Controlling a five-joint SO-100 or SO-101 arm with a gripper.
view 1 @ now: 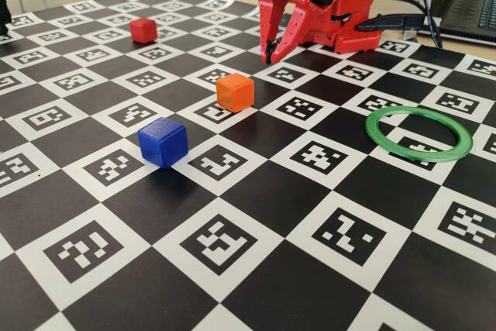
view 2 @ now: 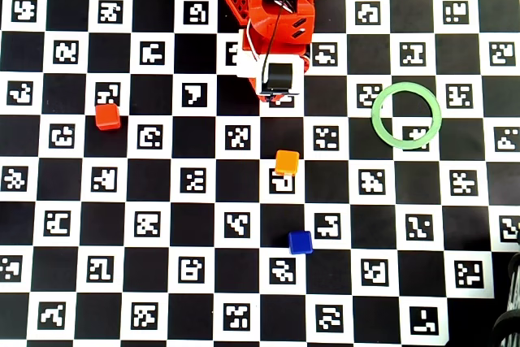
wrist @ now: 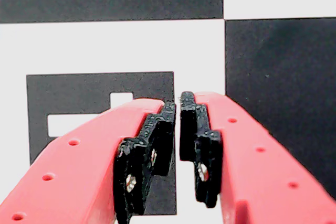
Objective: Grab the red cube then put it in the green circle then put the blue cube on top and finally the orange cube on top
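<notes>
The red cube (view 2: 107,116) is sitting well apart from the gripper (wrist: 179,111), off to its left in the overhead view, on a black square of the marker-printed checkerboard (view 1: 256,191), untouched. Gripper is hanging tucked under the folded arm near the base, pointing down at the board; in the wrist view the black pads (wrist: 160,129) are standing nearly together with only a thin slit between them, nothing clamped, only a printed marker lying beneath. Ordering outward from the tool, overhead view: the orange cube (view 2: 286,162) is lying nearest, just ahead of the gripper; the blue cube (view 2: 301,241) is sitting farther out along almost the same line; the green circle (view 2: 406,115) is lying off to the view's right side, flat on the board, its middle empty; the red cube is resting farthest away on the opposite side. Judgement: step one, fetching red, is not yet begun; nothing is stacked or placed. Next move is calling for swinging the arm toward the left of the overhead view, spreading the jaws wider than a cube face, squaring them to the cube's sides, then descending around it. Risk being noted: the ring is lying on the far side, so the carry will be crossing over or near the orange cube; adequate lift height is looking necessary.
</notes>
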